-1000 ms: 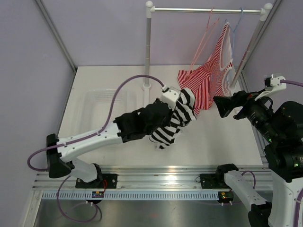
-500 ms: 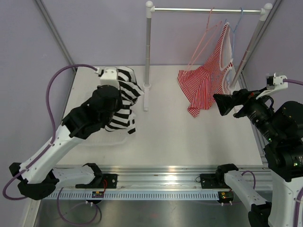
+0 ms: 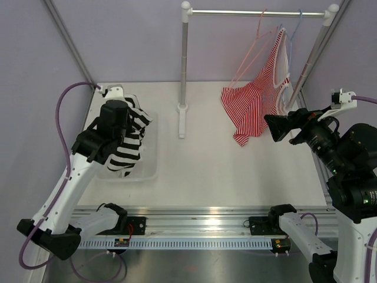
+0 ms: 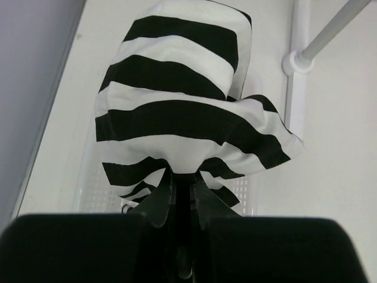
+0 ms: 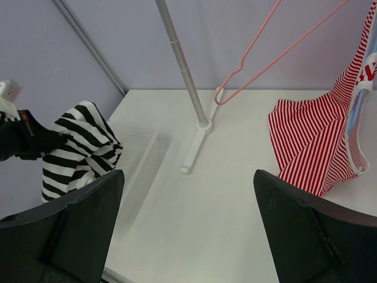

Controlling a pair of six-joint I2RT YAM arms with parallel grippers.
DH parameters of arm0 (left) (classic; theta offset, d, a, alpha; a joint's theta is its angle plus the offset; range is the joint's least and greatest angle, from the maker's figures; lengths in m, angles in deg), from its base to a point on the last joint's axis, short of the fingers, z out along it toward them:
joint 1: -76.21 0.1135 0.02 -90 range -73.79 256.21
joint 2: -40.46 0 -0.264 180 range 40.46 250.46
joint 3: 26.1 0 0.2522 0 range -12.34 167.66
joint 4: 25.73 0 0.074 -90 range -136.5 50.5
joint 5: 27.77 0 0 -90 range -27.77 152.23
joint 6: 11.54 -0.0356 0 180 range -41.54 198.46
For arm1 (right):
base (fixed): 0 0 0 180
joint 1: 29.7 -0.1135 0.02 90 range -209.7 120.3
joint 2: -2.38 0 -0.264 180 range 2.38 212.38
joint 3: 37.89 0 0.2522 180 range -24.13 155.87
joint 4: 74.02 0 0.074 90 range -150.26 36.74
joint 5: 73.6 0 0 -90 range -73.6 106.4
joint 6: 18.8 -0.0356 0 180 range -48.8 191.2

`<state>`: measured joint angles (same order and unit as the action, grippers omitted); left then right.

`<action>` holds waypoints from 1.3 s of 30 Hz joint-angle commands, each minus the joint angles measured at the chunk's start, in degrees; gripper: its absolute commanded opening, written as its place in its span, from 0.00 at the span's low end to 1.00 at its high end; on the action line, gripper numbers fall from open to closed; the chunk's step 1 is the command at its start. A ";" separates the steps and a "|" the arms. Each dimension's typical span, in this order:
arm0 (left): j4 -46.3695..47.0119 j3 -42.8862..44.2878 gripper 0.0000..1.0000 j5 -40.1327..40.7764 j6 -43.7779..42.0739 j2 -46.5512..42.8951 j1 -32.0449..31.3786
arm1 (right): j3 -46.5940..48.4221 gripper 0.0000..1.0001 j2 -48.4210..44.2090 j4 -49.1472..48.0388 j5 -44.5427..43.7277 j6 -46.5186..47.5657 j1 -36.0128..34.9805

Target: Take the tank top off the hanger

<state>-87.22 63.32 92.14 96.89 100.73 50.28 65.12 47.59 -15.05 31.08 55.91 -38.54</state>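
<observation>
No readable brand or label on the tank top (image 3: 126, 138). The red-and-white striped top (image 3: 253, 103) has a small red print on its white trim in the right wrist view, too small to read

Tank top: bold black and white horizontal stripes, soft fabric, bunched and folded over itself, hanging in a loose lump. It is off the hanger (image 3: 253, 50) and well apart from it, at the left side of the table (image 3: 212, 171), dangling over a clear plastic basket (image 3: 150, 171); cannot tell if the lower edge touches the basket

Left gripper (image 4: 181, 183) is pinched tight on a gathered bit of the striped fabric, with the cloth draping over and in front of the fingers (image 4: 162, 203)

The hanger is thin pink wire, bare, hooked on the rail (image 3: 259, 12) at back right and tilted. Just beside it a pale blue hanger (image 3: 293, 35) carries the red-and-white top

Right gripper (image 5: 188, 177) has its jaws spread wide with nothing between them, raised at the right side and facing the rack post (image 3: 183, 71)
</observation>
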 commanded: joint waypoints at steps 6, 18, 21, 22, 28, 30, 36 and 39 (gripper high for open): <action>0.53 -6.48 0.01 -6.62 5.37 6.52 5.00 | 0.31 1.00 0.84 -1.35 1.76 0.52 0.23; -1.58 -4.38 0.99 -6.44 7.32 6.97 9.85 | 1.88 1.00 1.54 3.20 1.32 3.24 0.23; -2.46 -2.27 0.99 -7.41 6.00 2.33 9.85 | 2.94 0.99 2.77 6.28 -3.31 4.56 0.23; -2.72 -1.14 0.99 -7.24 4.52 0.57 9.85 | 2.77 1.00 2.95 8.03 -5.08 5.52 -0.03; -9.13 3.53 0.99 -4.07 -0.32 -13.22 9.76 | -2.41 0.99 -0.29 12.70 -24.94 9.22 -7.32; -13.07 5.55 0.99 -3.81 -1.03 -15.61 9.76 | -3.73 0.99 -1.61 14.63 -28.89 8.62 -9.87; -20.57 6.79 0.99 -0.38 -2.44 -22.99 8.89 | -5.14 1.00 -7.85 19.03 -32.07 5.71 -10.05; -21.79 7.04 0.99 -2.93 -3.06 -26.86 8.88 | -5.23 1.00 -9.96 21.23 -34.10 5.45 -10.06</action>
<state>-105.10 70.44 89.50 95.93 76.16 59.48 59.74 38.85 3.46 2.16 62.23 -48.09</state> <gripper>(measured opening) 0.987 0.993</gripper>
